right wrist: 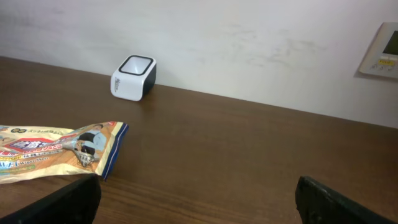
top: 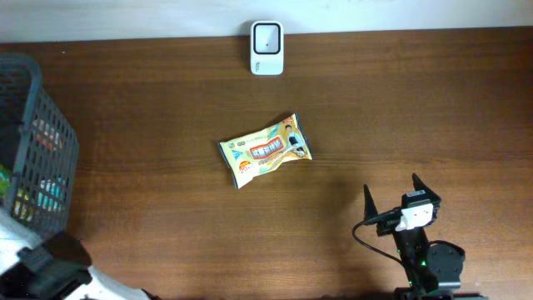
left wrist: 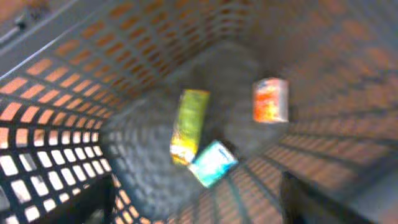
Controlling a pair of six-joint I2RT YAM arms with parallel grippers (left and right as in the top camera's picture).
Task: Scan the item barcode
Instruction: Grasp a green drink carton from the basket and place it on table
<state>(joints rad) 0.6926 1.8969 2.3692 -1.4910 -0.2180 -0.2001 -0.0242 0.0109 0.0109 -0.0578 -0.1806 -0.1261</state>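
A yellow snack packet (top: 265, 150) lies flat in the middle of the table; the right wrist view has it at the left (right wrist: 56, 152). The white barcode scanner (top: 267, 47) stands at the far edge by the wall (right wrist: 133, 78). My right gripper (top: 391, 187) hovers near the front right, open and empty, with the packet ahead to its left (right wrist: 199, 202). My left gripper (left wrist: 196, 202) is open over the basket, nothing between its fingers. The view there is blurred. No barcode shows on the packet.
A dark mesh basket (top: 37, 142) stands at the table's left edge. Inside it lie a yellow-green pack (left wrist: 189, 124), a teal pack (left wrist: 213, 163) and an orange-and-white pack (left wrist: 270, 99). A wall panel (right wrist: 380, 50) hangs at the right.
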